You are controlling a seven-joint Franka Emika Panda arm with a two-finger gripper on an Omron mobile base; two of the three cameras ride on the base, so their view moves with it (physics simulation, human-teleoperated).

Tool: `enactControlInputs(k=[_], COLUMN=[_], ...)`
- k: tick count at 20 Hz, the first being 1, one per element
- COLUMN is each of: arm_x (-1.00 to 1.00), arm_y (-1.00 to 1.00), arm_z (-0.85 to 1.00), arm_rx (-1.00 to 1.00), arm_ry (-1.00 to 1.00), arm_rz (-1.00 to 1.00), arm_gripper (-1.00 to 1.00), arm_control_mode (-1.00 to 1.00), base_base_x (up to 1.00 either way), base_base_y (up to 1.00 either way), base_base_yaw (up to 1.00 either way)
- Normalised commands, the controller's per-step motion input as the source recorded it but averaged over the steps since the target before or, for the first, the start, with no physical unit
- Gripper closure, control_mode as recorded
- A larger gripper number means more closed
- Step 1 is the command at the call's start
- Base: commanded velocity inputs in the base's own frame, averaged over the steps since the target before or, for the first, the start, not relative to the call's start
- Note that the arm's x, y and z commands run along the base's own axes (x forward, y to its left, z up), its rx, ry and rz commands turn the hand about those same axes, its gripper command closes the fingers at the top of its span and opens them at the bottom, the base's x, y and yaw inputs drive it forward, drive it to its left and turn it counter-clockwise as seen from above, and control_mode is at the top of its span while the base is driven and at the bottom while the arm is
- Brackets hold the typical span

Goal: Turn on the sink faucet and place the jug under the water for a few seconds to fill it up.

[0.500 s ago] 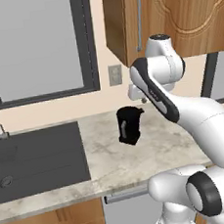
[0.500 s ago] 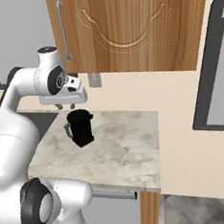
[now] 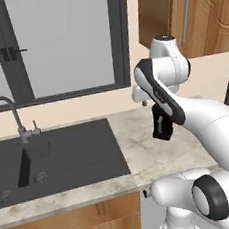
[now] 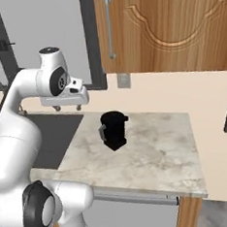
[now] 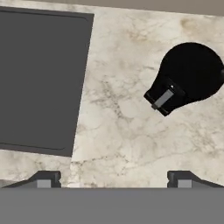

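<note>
Looking left to right across my base views, I have the faucet (image 3: 6, 116) at the far left, its lever low at the base, no water running that I can see, then the sink (image 3: 65, 152), then the counter (image 3: 141, 158) with the jug (image 4: 114, 130) standing upright on it, well apart from the sink edge. My gripper (image 5: 113, 177) hangs above the bare counter between sink and jug, jaws spread wide and empty; from the hand camera the jug (image 5: 188, 78) sits off to the upper right with its handle pointing toward me.

My worries, as I judge them: the jug is small and round, so if I come down off-centre one finger could clip the rim or handle and knock it over or spin it. The handle juts out on one side, and closing across it would give a crooked hold that might slip once the jug gains weight. Reaching for the faucet lever, the tall arched spout is in the swing path and my elbow is bulky.

For room, the counter is open around the jug on all sides, with the wall and a cabinet (image 4: 166, 28) behind and above, and the counter's front edge and right end not far off, so a shove that way could send it over
</note>
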Motion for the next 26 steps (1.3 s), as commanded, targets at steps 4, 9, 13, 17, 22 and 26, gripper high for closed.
enactControlInputs(k=[4,9,13,17,22,26], arm_x=[0.00,0.00,0.00,0.00,0.00,0.00], arm_y=[0.00,0.00,0.00,0.00,0.00,0.00], arm_z=[0.00,0.00,0.00,0.00,0.00,0.00], arm_rx=[0.00,0.00,0.00,0.00,0.00,0.00], arm_ry=[0.00,0.00,0.00,0.00,0.00,0.00], arm_rz=[0.00,0.00,0.00,0.00,0.00,0.00], arm_gripper=[-1.00,-1.00,-1.00,-1.00,-1.00,-1.00], arm_control_mode=[1.00,1.00,1.00,1.00,1.00,1.00], base_base_x=[0.00,0.00,0.00,0.00,0.00,0.00], base_base_y=[0.66,0.51,0.51,0.46,0.44,0.41], base_base_yaw=[0.00,0.00,0.00,0.00,0.00,0.00])
